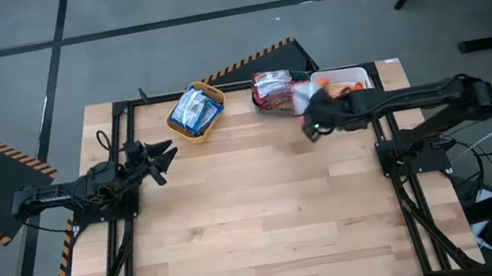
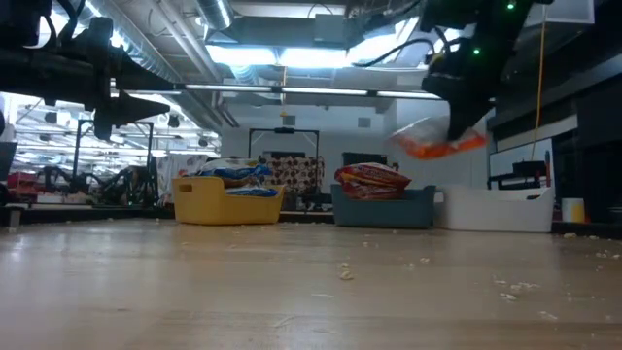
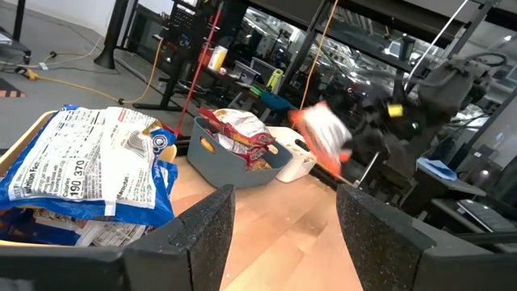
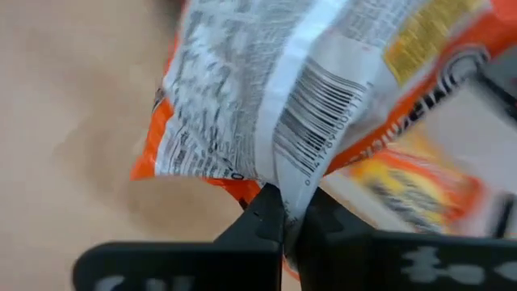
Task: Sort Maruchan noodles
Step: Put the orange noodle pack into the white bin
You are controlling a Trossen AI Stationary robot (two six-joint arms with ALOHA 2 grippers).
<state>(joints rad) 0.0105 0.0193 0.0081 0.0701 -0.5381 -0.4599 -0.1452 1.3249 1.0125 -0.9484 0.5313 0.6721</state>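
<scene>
My right gripper (image 4: 284, 214) is shut on an orange-and-white noodle packet (image 4: 266, 97). It holds the packet in the air (image 2: 437, 141) near the white bin (image 1: 351, 72), which has orange packets in it. A yellow bin (image 1: 196, 111) holds blue-and-white packets (image 3: 89, 170). A teal bin (image 1: 273, 89) holds dark red packets (image 3: 238, 129). My left gripper (image 3: 283, 234) is open and empty above the table's left side, near the yellow bin. My right gripper pinches the packet between its two shut fingers at one edge, by the barcode on its printed back (image 4: 283, 182). The packet is lifted clear of the table and hangs tilted below the gripper (image 2: 465, 102).
The three bins stand in a row along the table's far edge. Bare wooden table top (image 1: 258, 207) lies in front of them, with small crumbs (image 2: 345, 274) on it. The arms' dark frames run along the table's left and right sides.
</scene>
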